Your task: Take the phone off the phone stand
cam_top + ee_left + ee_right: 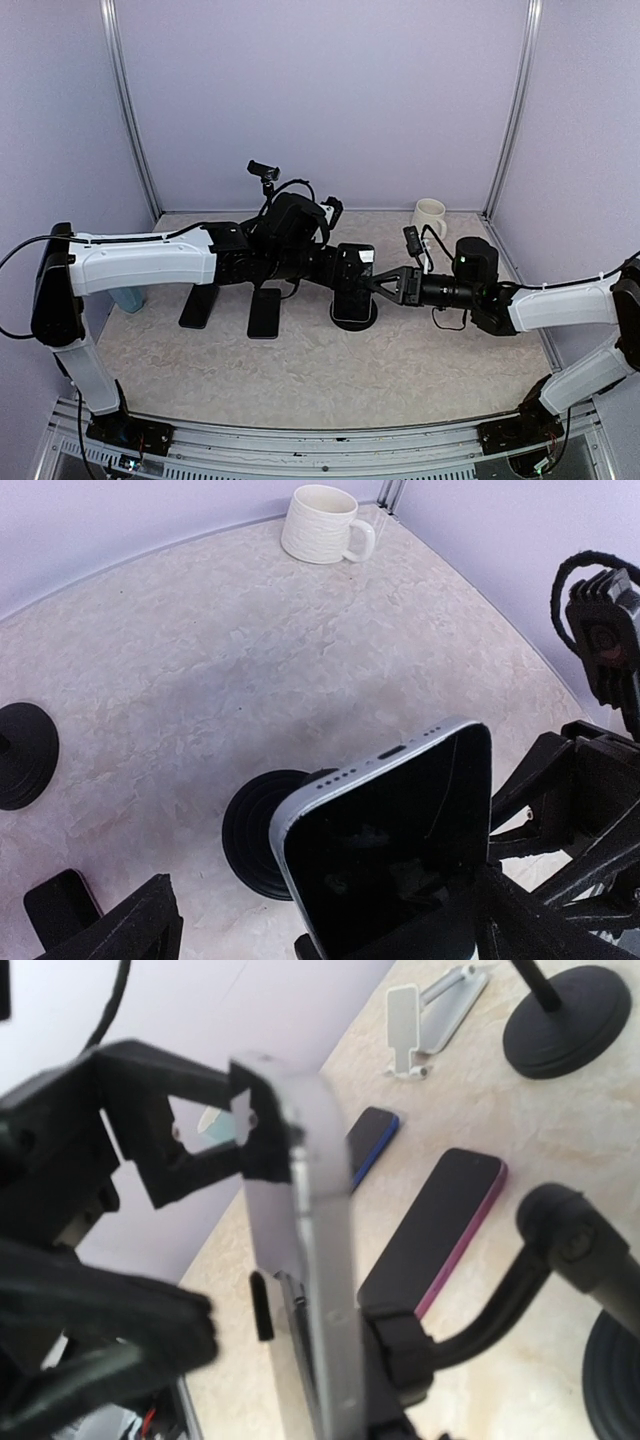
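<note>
Far left of the bench [300, 390]: two spare handsets lie flat, side by side. The blue-edged handset [200, 305] is outermost; the pink-edged handset [265, 312] lies just beside it, nearer the centre.

Centre: the left tool [322, 878] reaches in from the left at phone height. Its jaws are released and spread wide. One finger [110, 925] stands well apart from the phone's side; the other sits close to the opposite side.

The phone [390, 850] stands upright between those fingers, dark screen towards the left wrist camera, port edge uppermost. It is on the phone stand [250, 830], whose round black base rests on the bench directly below. In the right wrist view the phone appears edge-on, with the stand's black holder against its lower part.

Right of centre: the right tool [380, 284] reaches in from the right, its tips at the phone's right edge. Whether it is clenched on the phone cannot be told.

Far right, rear corner: a white mug [430, 215] stands upright, well apart from the stand
</note>
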Motion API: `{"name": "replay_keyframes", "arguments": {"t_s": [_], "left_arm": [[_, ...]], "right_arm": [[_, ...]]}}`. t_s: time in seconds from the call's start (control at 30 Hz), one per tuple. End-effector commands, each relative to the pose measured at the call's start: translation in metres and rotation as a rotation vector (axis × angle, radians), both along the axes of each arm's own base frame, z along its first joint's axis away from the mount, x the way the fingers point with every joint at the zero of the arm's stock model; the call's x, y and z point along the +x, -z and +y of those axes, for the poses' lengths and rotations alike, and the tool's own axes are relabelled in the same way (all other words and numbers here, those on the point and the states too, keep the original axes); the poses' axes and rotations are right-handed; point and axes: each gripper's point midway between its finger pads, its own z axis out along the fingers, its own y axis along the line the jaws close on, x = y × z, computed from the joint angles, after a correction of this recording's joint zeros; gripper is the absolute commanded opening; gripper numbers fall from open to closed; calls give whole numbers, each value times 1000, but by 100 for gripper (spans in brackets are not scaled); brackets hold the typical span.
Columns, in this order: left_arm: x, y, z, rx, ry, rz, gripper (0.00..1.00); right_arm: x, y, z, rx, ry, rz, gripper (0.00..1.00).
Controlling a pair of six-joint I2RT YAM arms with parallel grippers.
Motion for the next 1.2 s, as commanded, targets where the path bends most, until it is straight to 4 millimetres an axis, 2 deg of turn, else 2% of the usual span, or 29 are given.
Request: {"name": "replay_keyframes", "arguments": {"t_s": [0.0, 0.13, 0.3, 0.8, 0.93, 1.17], "left_arm": [[1, -25, 5, -98, 17, -10, 99], [1, -31, 10, -115, 14, -11, 99], [2, -30, 12, -110, 9, -9, 99], [1, -24, -2, -100, 36, 4, 99], [-1, -23, -6, -96, 46, 5, 99], [-7, -25, -13, -80, 60, -2, 99]], "right_arm": [[-6, -5, 6, 29, -67, -12, 47], [-9, -9, 10, 58, -91, -3, 42], [-11, -12, 12, 64, -91, 6, 41], [-20, -20, 9, 62, -72, 11, 41], [-20, -13, 5, 34, -54, 33, 42], [-17, 6, -6, -21, 8, 77, 50]]}}
